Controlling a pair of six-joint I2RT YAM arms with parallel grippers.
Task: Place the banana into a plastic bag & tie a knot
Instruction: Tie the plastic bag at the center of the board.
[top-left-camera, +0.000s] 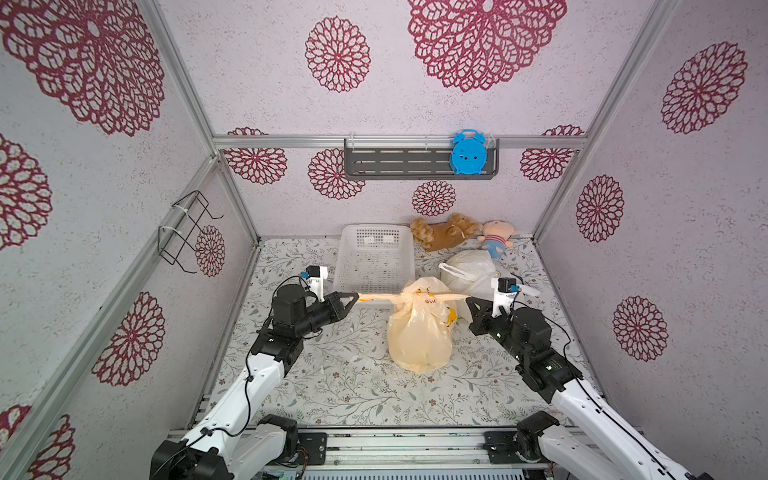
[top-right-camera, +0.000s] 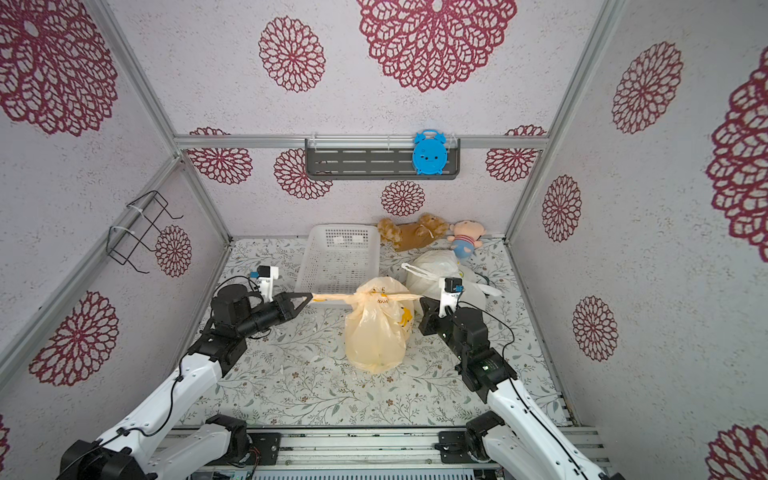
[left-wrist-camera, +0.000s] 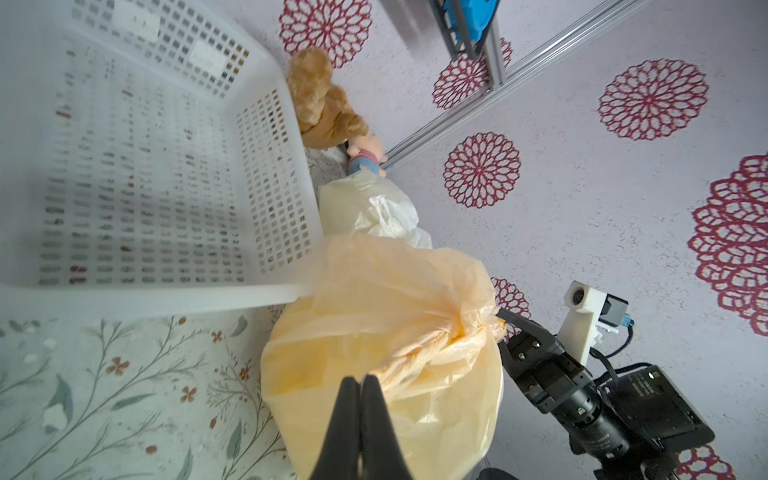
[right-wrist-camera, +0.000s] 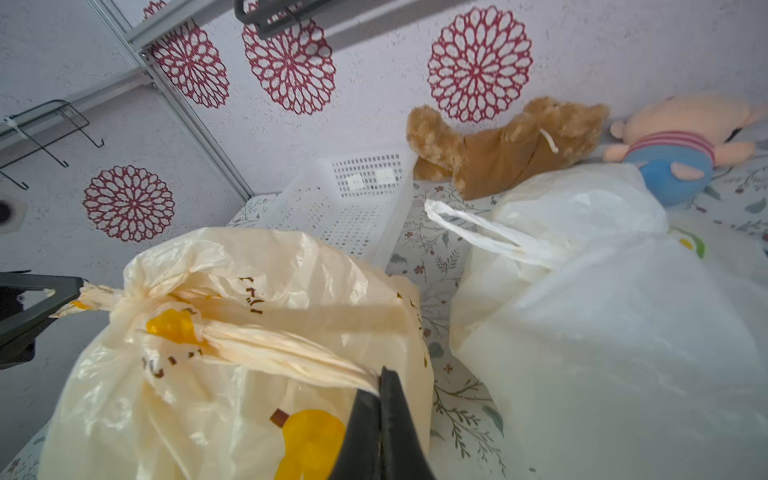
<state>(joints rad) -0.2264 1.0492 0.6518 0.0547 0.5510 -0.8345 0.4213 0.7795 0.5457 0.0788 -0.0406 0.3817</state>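
Mid-frame in both top views: left tool (top-left-camera: 356, 296), right tool (top-left-camera: 467, 300) clamp yellow plastic bag (top-left-camera: 419, 336) handles (top-left-camera: 374, 296); left wrist view misses print (right-wrist-camera: 309, 436).

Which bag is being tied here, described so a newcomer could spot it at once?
Find the white basket at the back. At its near right-hand corner is a pale yellow bag. Unlike the white bag beside it, it has orange print, and its handles are stretched taut sideways between the left end effector and right end effector.
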